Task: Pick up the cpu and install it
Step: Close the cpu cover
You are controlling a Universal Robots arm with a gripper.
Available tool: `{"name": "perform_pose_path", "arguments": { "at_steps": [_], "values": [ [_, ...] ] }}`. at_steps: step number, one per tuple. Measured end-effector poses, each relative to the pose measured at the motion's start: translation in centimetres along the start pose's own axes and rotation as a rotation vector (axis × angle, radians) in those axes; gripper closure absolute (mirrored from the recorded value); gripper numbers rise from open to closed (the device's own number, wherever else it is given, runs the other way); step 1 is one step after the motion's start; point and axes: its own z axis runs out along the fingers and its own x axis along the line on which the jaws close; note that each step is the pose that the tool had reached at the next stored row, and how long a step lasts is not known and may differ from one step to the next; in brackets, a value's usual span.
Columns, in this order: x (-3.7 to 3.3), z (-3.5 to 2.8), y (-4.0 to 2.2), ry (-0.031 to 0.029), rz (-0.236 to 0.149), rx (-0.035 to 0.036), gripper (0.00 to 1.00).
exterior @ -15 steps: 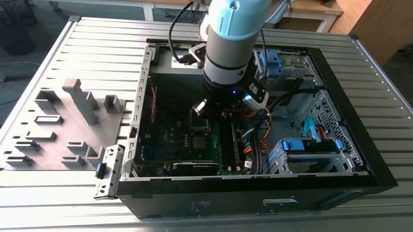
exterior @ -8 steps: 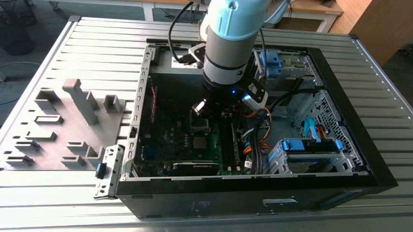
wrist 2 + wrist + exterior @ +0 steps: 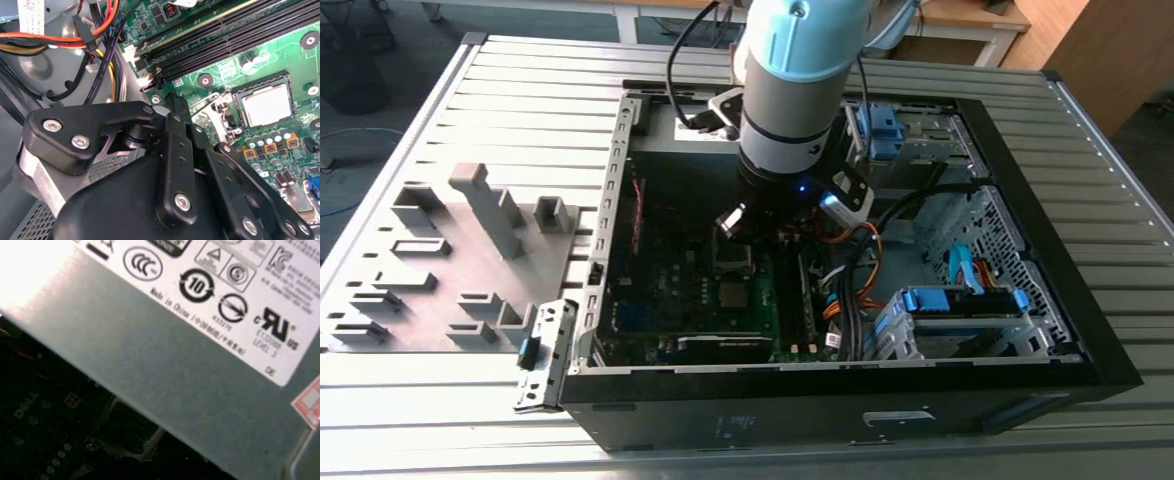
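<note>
- Tray (image 3: 440,270), grey, with slots and posts, sits on the slatted table (image 3: 494,90) at the exterior view's left.
- Open computer case (image 3: 854,425) lies mid-table; the arm (image 3: 794,90) reaches down into it over the green board (image 3: 680,295).
- The gripper (image 3: 744,222) is low over the board. In the second wrist view it (image 3: 176,100) is closed, black links drawn in to one narrow tip.
- The cpu (image 3: 265,104) lies flat in its socket, near that tip but apart from it, with a metal frame (image 3: 212,112) between them.
- Orange and black cables (image 3: 861,265) run just right of the arm.
- Blue drive cage (image 3: 961,305) is at the case's right end.
- First wrist view: grey box (image 3: 175,370) with a white label (image 3: 240,285), close up.
</note>
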Motion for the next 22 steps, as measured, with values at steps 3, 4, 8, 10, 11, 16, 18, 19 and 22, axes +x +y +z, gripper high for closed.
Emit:
{"name": "perform_pose_path", "arguments": {
  "at_steps": [3,4,8,10,11,16,18,19,22],
  "values": [
    [0.03,-0.10,0.04,-0.0033,0.000,0.0008,0.89],
    [0.06,-0.10,0.06,-0.0046,-0.001,0.0016,0.89],
    [0.26,-0.13,0.19,-0.0088,-0.001,0.0051,0.89],
    [0.38,-0.11,0.27,-0.0104,-0.002,0.0061,0.89],
    [0.42,-0.11,0.30,-0.0113,-0.002,0.0066,0.89],
    [0.45,-0.28,0.31,-0.0128,-0.002,0.0067,0.89],
    [0.46,-0.52,0.30,-0.0135,-0.002,0.0062,0.89],
    [0.46,-0.63,0.29,-0.0139,-0.002,0.0059,0.89],
    [0.50,-0.87,0.22,-0.0163,-0.002,0.0035,0.89]
  ]
}}
